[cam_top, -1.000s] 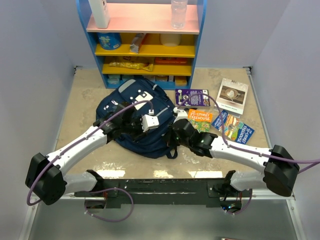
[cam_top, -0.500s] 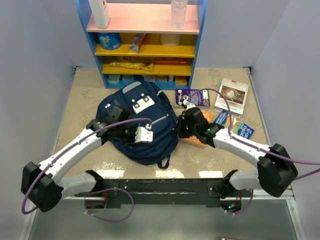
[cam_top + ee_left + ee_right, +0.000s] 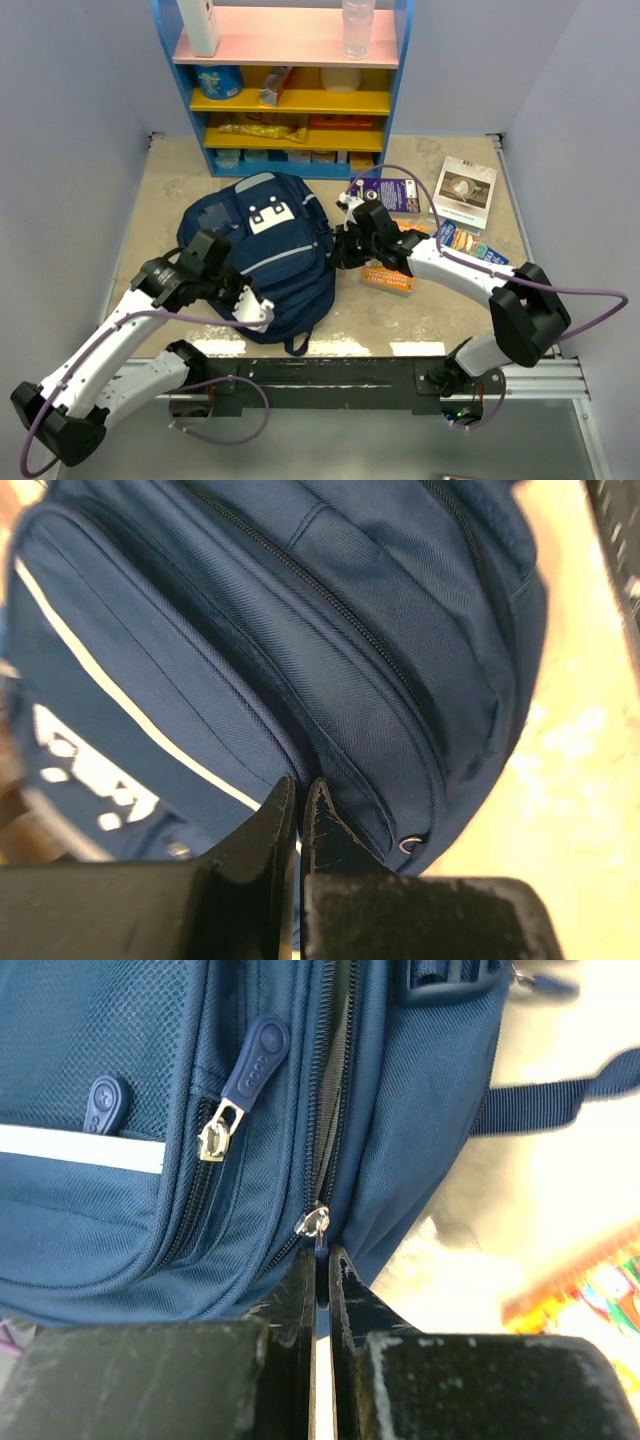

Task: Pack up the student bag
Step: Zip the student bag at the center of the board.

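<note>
Backpack status: the student bag (image 3: 262, 250) is laid on the surface (image 3: 170, 190) just in front of the blue shelf (image 3: 290, 100), with its front pocket and light stripe turned up. It's flanked by both arms. The right fingers (image 3: 332, 1275) are pinched on the metal zipper pull (image 3: 318, 1225) at the bag's right side, and the zip track looks parted above it. The left fingers (image 3: 303, 805) are squeezed together against a seam at the bag's near edge. Whether any fabric is caught there can't be told. Books (image 3: 388, 279) are spread to the bag's right.
</note>
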You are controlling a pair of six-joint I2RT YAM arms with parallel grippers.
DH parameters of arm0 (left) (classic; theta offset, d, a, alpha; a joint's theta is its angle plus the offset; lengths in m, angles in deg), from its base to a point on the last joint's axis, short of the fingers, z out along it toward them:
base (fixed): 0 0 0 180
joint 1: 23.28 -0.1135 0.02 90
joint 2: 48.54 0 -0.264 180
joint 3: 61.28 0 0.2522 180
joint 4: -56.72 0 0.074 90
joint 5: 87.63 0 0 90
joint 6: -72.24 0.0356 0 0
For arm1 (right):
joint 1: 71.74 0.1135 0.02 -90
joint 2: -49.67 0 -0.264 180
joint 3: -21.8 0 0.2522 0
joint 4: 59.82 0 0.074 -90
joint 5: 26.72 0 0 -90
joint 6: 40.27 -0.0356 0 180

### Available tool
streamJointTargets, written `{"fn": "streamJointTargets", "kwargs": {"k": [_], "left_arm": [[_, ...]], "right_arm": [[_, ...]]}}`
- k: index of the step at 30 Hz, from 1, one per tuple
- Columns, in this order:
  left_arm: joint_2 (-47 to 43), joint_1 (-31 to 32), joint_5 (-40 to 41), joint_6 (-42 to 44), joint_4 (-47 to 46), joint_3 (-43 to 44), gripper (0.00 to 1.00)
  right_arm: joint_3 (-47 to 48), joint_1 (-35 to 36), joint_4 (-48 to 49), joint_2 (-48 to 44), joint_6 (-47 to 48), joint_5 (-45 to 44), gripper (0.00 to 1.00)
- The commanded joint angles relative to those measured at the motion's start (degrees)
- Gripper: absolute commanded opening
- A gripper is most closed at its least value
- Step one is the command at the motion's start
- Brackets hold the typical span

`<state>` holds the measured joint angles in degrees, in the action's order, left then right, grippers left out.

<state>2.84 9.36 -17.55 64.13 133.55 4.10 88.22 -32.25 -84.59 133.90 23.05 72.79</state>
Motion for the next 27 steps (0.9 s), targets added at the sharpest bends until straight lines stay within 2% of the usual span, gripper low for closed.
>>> {"fn": "streamJointTargets", "kwargs": {"k": [1, 3, 4, 6, 7, 8, 9, 10, 11, 13, 14, 15, 16, 17, 19, 21, 23, 24, 25, 27], "left_arm": [[-5.6, 0.1, 2.4, 9.4, 9.1, -2.0, 0.0], [-5.6, 0.1, 0.0, 3.6, 4.7, -1.5, 0.0], [-5.1, 0.1, -1.9, 0.1, -1.0, -1.1, 0.12], [-1.4, 0.1, -4.2, -8.4, -4.0, 2.3, 0.3], [0.2, 0.1, -6.5, -10.8, -4.4, 3.7, 0.44], [1.7, 0.1, -7.8, -13.3, -4.4, 6.6, 0.53], [4.8, 0.1, -10.6, -17.3, -3.0, 8.0, 0.57], [6.4, 0.0, -12.5, -18.3, -1.4, 9.4, 0.68], [7.7, 0.1, -14.3, -19.8, -0.1, 11.6, 0.73], [10.9, 0.1, -20.3, -22.4, 1.0, 13.3, 1.0], [11.8, 0.1, -22.2, -24.0, 0.2, 14.2, 1.0], [13.3, 0.1, -23.8, -30.7, -5.1, 14.1, 1.0], [14.1, 0.2, -23.6, -35.7, -9.2, 13.9, 1.0], [14.9, 0.3, -23.1, -45.1, -13.1, 13.0, 1.0], [17.2, 1.0, -20.8, -52.6, -22.3, 12.1, 1.0], [19.2, 3.5, -17.9, -57.4, -26.8, 10.9, 1.0], [20.3, 6.5, -11.7, -60.6, -30.0, 9.3, 1.0], [21.6, 9.2, -9.1, -61.5, -31.2, 9.0, 1.0], [22.4, 10.1, -4.3, -62.0, -31.6, 8.7, 1.0], [24.1, 11.5, 0.3, -61.9, -32.2, 7.5, 1.0]], "right_arm": [[4.5, -2.1, 5.0, 2.2, 5.3, -5.0, 0.0], [3.9, -2.1, 7.0, 2.4, 4.8, -3.9, 0.0], [3.3, -2.0, 8.1, 2.0, 4.3, -2.0, 0.0], [0.7, -1.9, 10.4, 0.5, 2.5, -0.8, 0.0], [-0.1, -1.6, 10.7, 0.0, 2.2, -0.6, 0.0], [-0.9, -1.3, 10.8, -1.0, 1.5, -0.3, 0.0], [-2.6, -1.1, 12.5, -1.5, 1.2, 0.1, 0.0], [-3.4, -0.9, 12.9, -2.0, 0.9, 0.2, 0.0], [-5.1, -0.6, 14.0, -2.4, 0.2, 0.8, 0.0], [-6.5, -0.5, 15.2, -3.3, -0.5, 1.6, 0.0], [-7.6, -0.3, 15.9, -3.5, -1.0, 2.0, 0.0], [-8.1, -0.3, 16.4, -3.7, -1.2, 2.2, 0.0], [-8.5, -0.2, 16.6, -3.8, -1.4, 2.2, 0.0], [-9.2, 0.1, 17.2, -3.8, -1.8, 2.3, 0.0], [-9.6, 0.1, 17.7, -4.0, -2.1, 2.7, 0.0], [-9.9, 0.4, 17.9, -4.3, -2.4, 2.7, 0.0], [-9.9, 0.4, 17.9, -4.9, -2.7, 2.7, 0.0], [-9.9, 0.4, 17.9, -5.1, -2.7, 2.6, 0.0], [-9.8, 0.4, 17.9, -5.4, -2.8, 2.7, 0.0], [-9.4, 0.3, 17.4, -5.7, -2.7, 3.0, 0.0]]}}
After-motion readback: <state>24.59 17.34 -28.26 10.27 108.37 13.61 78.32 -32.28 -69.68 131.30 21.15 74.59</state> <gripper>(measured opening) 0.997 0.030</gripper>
